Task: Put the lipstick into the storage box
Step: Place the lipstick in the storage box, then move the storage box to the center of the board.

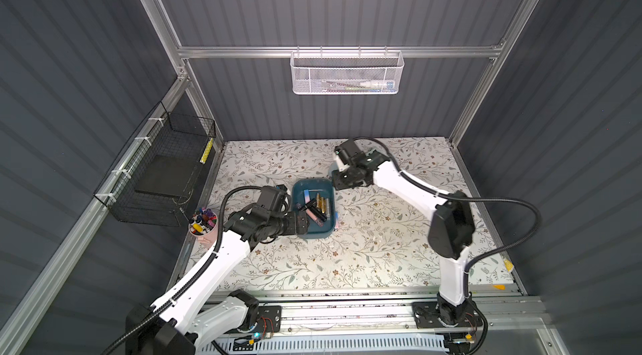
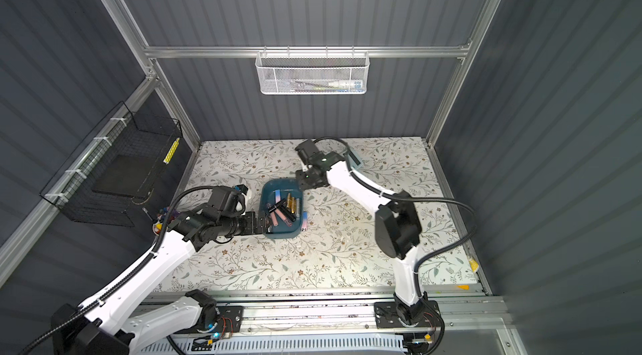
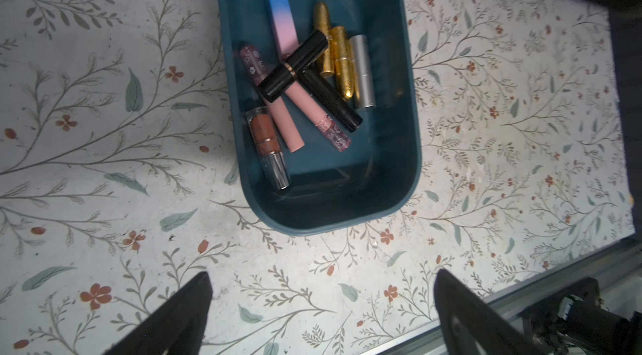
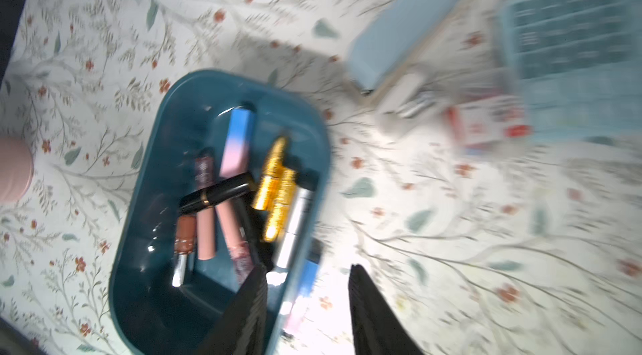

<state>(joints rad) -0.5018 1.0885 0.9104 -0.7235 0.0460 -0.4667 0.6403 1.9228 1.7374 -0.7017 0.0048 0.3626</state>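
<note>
The teal storage box (image 1: 307, 186) sits mid-table and holds several lipsticks (image 3: 295, 65), black, gold, silver and pink. One blue-to-pink lipstick (image 2: 304, 220) lies on the table outside the box, against its right wall; it also shows blurred in the right wrist view (image 4: 307, 283). My left gripper (image 3: 321, 275) is open and empty at the box's near left corner (image 1: 305, 224). My right gripper (image 4: 305, 266) hovers by the box's far right corner (image 1: 334, 181), jaws apart with nothing between them; the box wall and the outside lipstick show through the gap.
A pink cup of markers (image 1: 203, 228) stands at the table's left edge. A black wire basket (image 1: 163, 176) hangs on the left wall and a white mesh basket (image 1: 347, 73) on the back rail. A light blue case, a light blue calculator and a red-white packet (image 4: 486, 124) lie behind the right arm.
</note>
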